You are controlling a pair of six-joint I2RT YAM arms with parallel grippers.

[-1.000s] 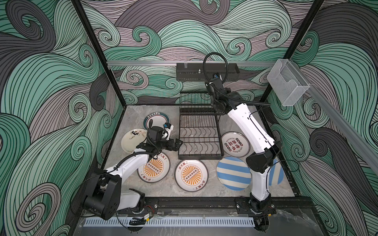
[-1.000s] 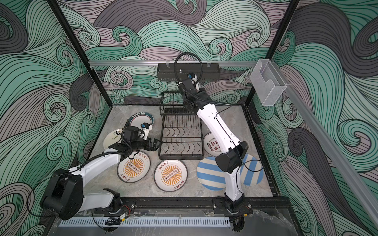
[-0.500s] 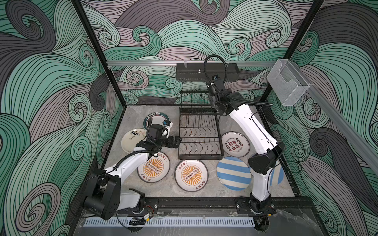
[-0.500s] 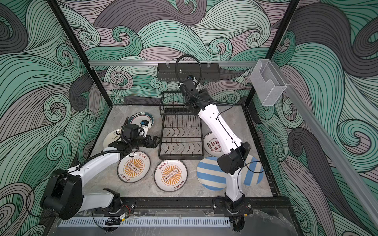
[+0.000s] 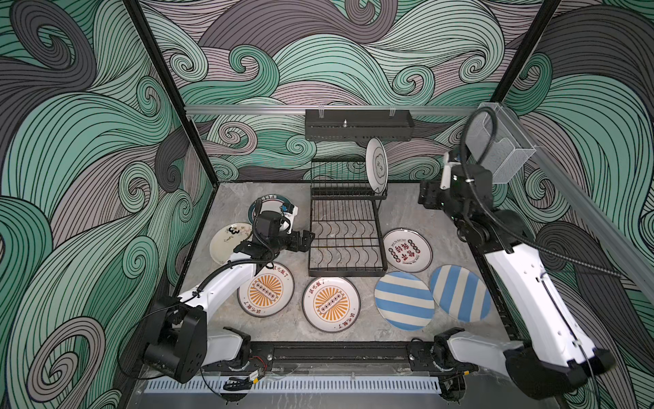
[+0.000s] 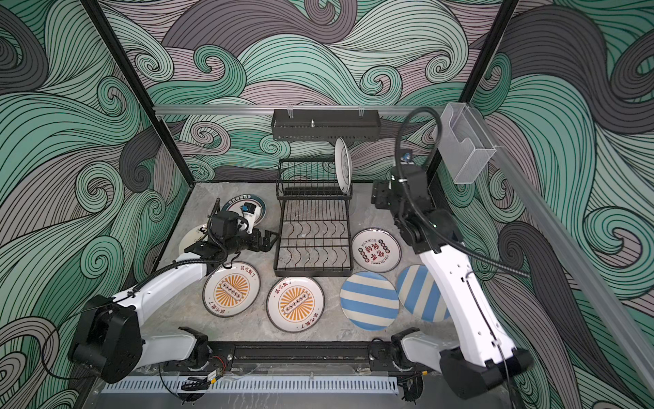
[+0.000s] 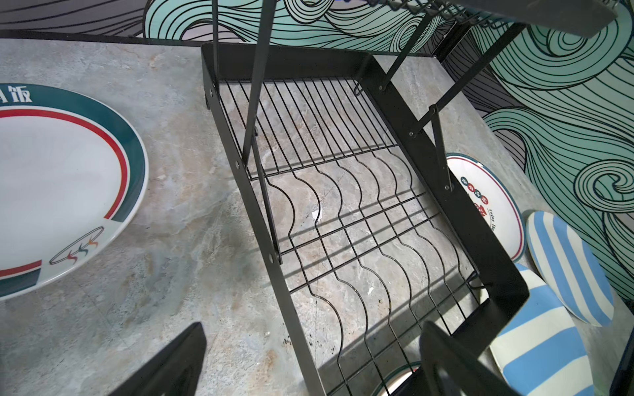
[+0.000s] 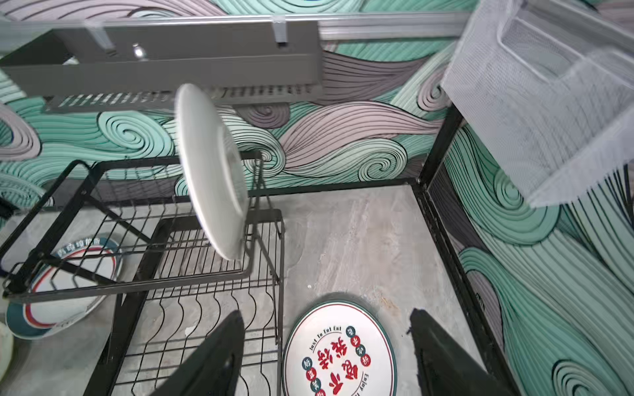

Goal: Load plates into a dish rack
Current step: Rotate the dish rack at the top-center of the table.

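Plate (image 5: 376, 165) on edge in dish rack (image 5: 346, 272) upper tier, facing left; left tool (image 5: 306, 241), right tool (image 5: 423, 195) wide, empty.

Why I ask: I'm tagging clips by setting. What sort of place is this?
Probably a robot test cell: wave-patterned wall panels enclose a stone-look tabletop, a left arm and right arm are mounted at its front, and plates lie around a dish rack.

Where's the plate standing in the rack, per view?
Top view: standing plate, right end of upper tier.
Top view: plate, same slot.
Left wrist: not in it.
Right wrist: plate upright in upper tier.
Shared landmark: wavy lower grid of the dish rack.
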